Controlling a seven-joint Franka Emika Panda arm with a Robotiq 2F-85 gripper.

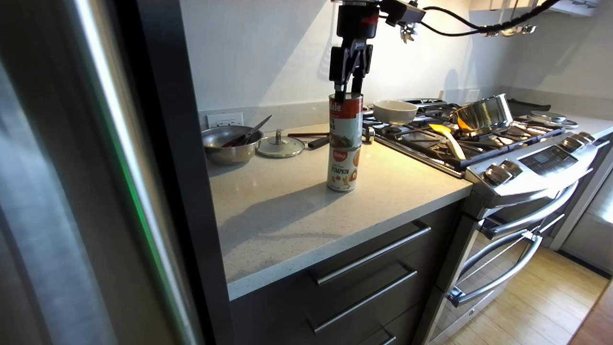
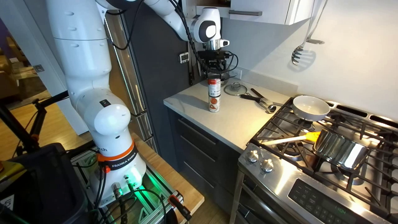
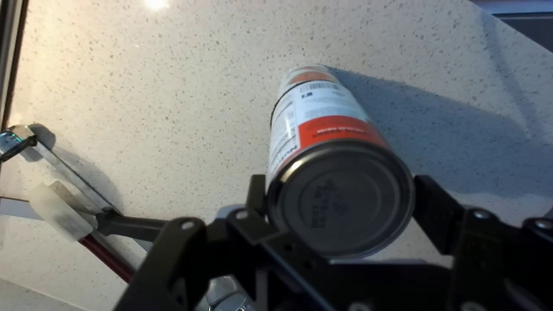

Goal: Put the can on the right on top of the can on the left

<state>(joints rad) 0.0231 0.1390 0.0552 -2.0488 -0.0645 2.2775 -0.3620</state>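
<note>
The red/wht can (image 1: pixel 347 127) stands upright on top of the pumpkin can (image 1: pixel 343 172), edges closely lined up, both out on the pale speckled countertop (image 1: pixel 402 175). Lower label reads PUMPKIN; upper one has a red band up top w/ "dale" legible. Gripper (image 3: pixel 340 192) points straight down over the stack, fingers (image 3: pixel 432 211) on opp. sides of the red/wht can's rim, tips a bit below it; can't tell if they're squeezing or slightly loose. Wrist view has the can's round metal end btwn them. In an exterior view, toward the wall: metal bowl (image 1: pixel 230 152) w/ utensils sticking out, glass lid (image 1: pixel 289 149) w/ knob next to it. Black-handled utensils (image 2: pixel 249 97) lie btwn lid & gas range (image 2: pixel 281 177). On the range: wht bowl (image 2: pixel 311 109) upright nr the back corner, steel pot (image 2: pixel 340 149) tilted on the grates, yellow-tipped utensil (image 2: pixel 287 140) just beside the pot. Slotted server (image 2: pixel 298 51) & ladle (image 2: pixel 315 41) hang by the wall. White Franka arm (image 2: pixel 82 62) reaches over from its base, green glow at the bottom.
</note>
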